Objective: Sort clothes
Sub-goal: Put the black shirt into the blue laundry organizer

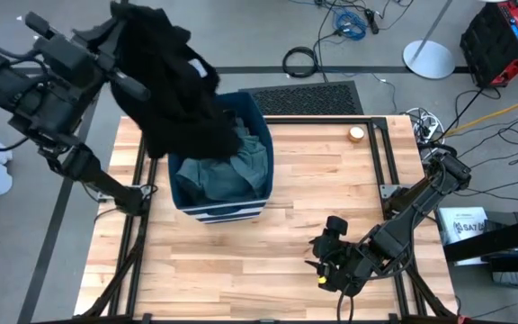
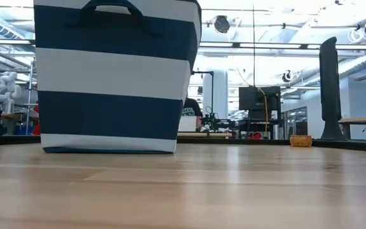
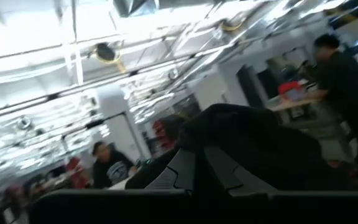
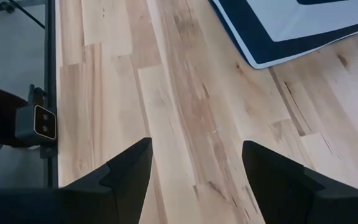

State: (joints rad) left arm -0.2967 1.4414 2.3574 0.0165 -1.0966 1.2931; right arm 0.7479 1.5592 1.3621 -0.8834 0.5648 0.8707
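The left gripper (image 1: 120,36) is raised high over the counter's (image 1: 313,216) far-left corner, clamped shut on a black garment (image 1: 174,90) that hangs in a loose bundle over the far-left rim of the navy-and-white striped bin (image 1: 227,209). The hanging cloth hides that corner of the bin and the tips of the gripper's fingers in the high view; in the left wrist view the same dark fabric (image 3: 260,155) fills the lower part of the picture, with the room's ceiling and two people beyond it. Inside the bin lies a grey-green garment (image 1: 223,175), crumpled and filling the visible floor of it. The bin stands on the left half of the counter, toward the far edge — in the low view its striped wall (image 2: 113,83) and a dark carry handle (image 2: 110,7) block much of the room behind. The right gripper (image 1: 331,261) hovers near the counter's near edge, right of centre, well apart from the bin, its fingers (image 4: 129,171) spread wide over bare wood and holding nothing. A small round tan object (image 1: 356,134) sits on the counter near the far-right corner, apart from everything else. Cables (image 1: 349,20) and a white round stand base (image 1: 428,59) lie on the floor beyond the counter.
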